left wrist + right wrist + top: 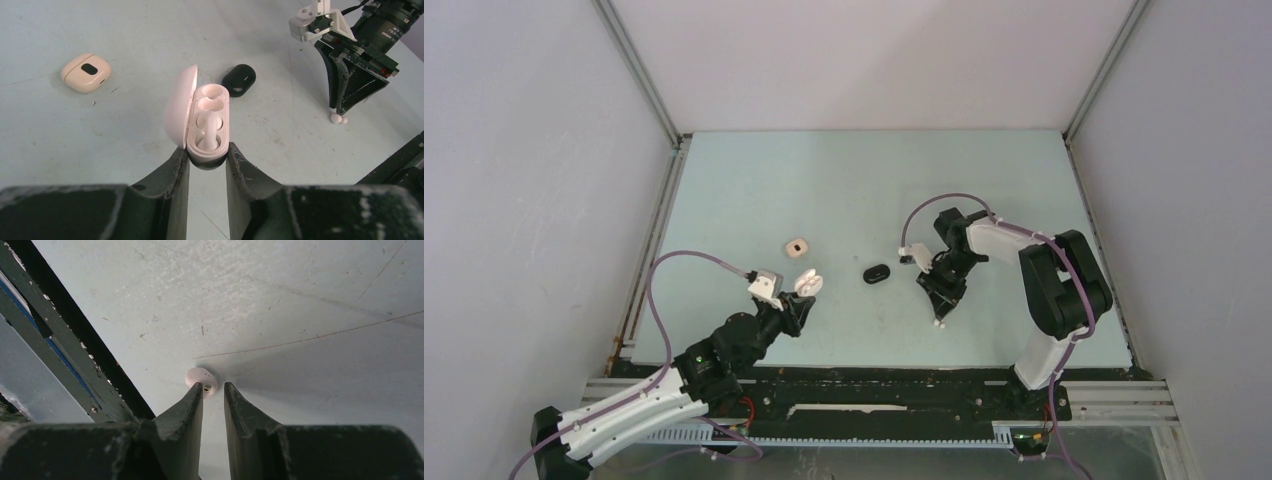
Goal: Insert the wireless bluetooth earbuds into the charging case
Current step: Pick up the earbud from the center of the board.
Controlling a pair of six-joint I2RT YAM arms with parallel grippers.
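1. The left gripper (207,151) is closed on the charging case (207,107). Each finger presses one side of the case's lower body. The case is clear of the table (824,180).
2. The case is open. Its lid (178,105) stands hinged up on the left in the left wrist view, and the tray faces that camera.
3. One white earbud, the seated earbud (207,134), lies in the tray cavity nearer the fingers. The farther cavity (212,92) shows only its bare moulded floor.
4. The right gripper (213,386) points down at the table near the front edge. Its jaws stand narrow, with a slim gap between the fingers.
5. A second white earbud, the loose earbud (201,380), is at the tips of the right gripper. It lies against the left fingertip (198,390) and reaches out past it. The tips do not pinch this bud.
6. In the top view the loose earbud (940,323) lies well to the right of the held case (807,283).
7. A closed black case (878,272) lies on the table between the two grippers.
8. A closed cream case (796,245) with a dark patch on top lies just beyond the held case.
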